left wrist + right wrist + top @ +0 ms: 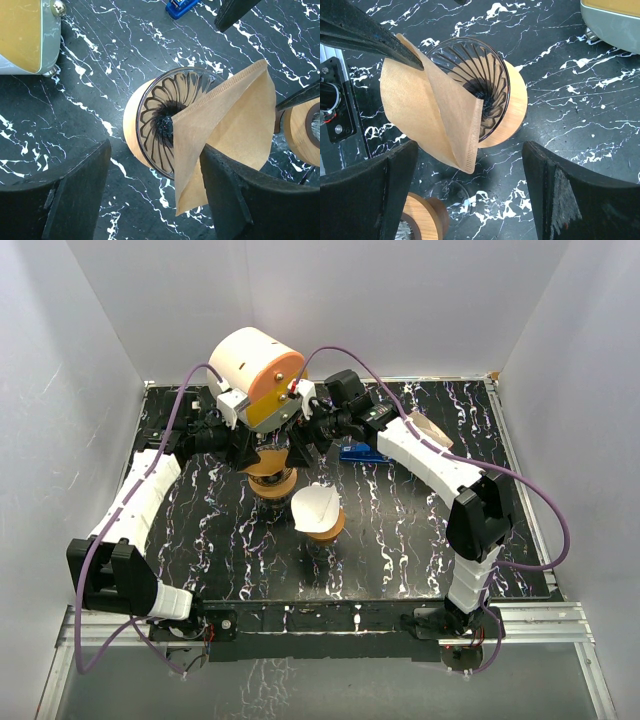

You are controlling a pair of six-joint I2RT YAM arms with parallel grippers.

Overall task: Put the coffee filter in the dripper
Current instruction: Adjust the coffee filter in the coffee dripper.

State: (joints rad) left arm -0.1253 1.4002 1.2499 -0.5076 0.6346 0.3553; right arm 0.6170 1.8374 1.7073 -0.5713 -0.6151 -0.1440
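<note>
The dripper [157,120], a ribbed glass cone on a round wooden base, stands on the black marble table [100,65]. It also shows in the right wrist view [492,80] and under both grippers in the top view [272,482]. A brown paper coffee filter [227,135] leans tilted over the dripper's rim, one edge inside the cone and most of it hanging outside [427,107]. My left gripper [155,150] is open, and the filter rests against its right finger [235,195]. My right gripper [470,147] is open wide just above the dripper, with the filter next to its left finger [370,195].
A second wooden-based dripper [322,520] carrying a pale filter stands just in front. A white and orange cylindrical appliance [255,375] stands behind the grippers. A blue object [360,452] and a stack of brown filters [430,428] lie at the back right.
</note>
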